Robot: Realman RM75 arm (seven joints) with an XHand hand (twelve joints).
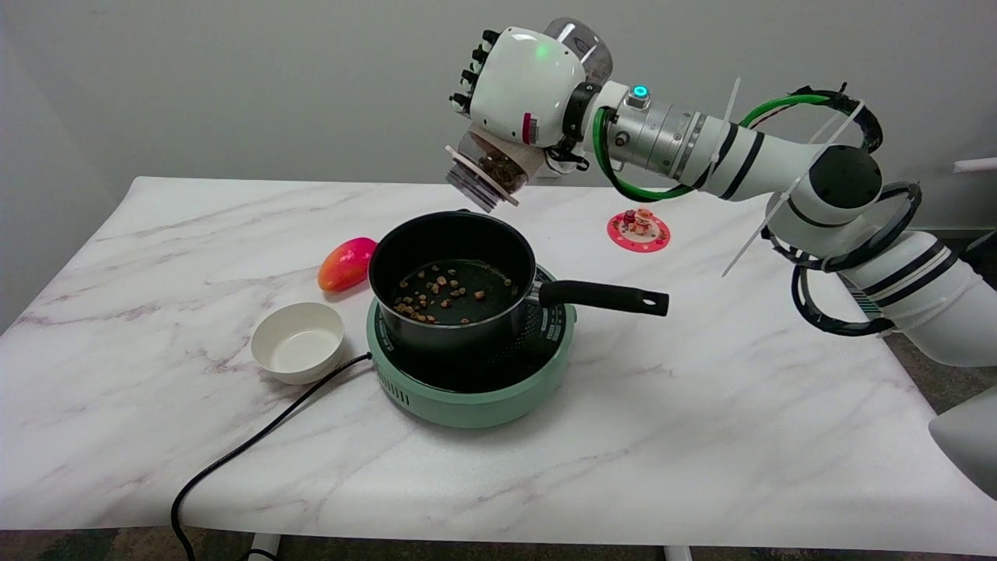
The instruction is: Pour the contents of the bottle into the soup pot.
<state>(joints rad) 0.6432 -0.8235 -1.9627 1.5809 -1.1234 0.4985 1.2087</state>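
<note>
My right hand grips a clear bottle above the table, tipped steeply with its mouth pointing down and left, just over the far rim of the black soup pot. Brown bits are bunched inside the bottle near its mouth. More of the same brown pieces lie scattered on the pot's bottom. The pot stands on a mint-green hot plate, its black handle pointing right.
A red-orange mango lies left of the pot, and a white bowl sits in front of it. A black cord runs from the hot plate toward the near edge. A pink coaster with small figures rests at the back right.
</note>
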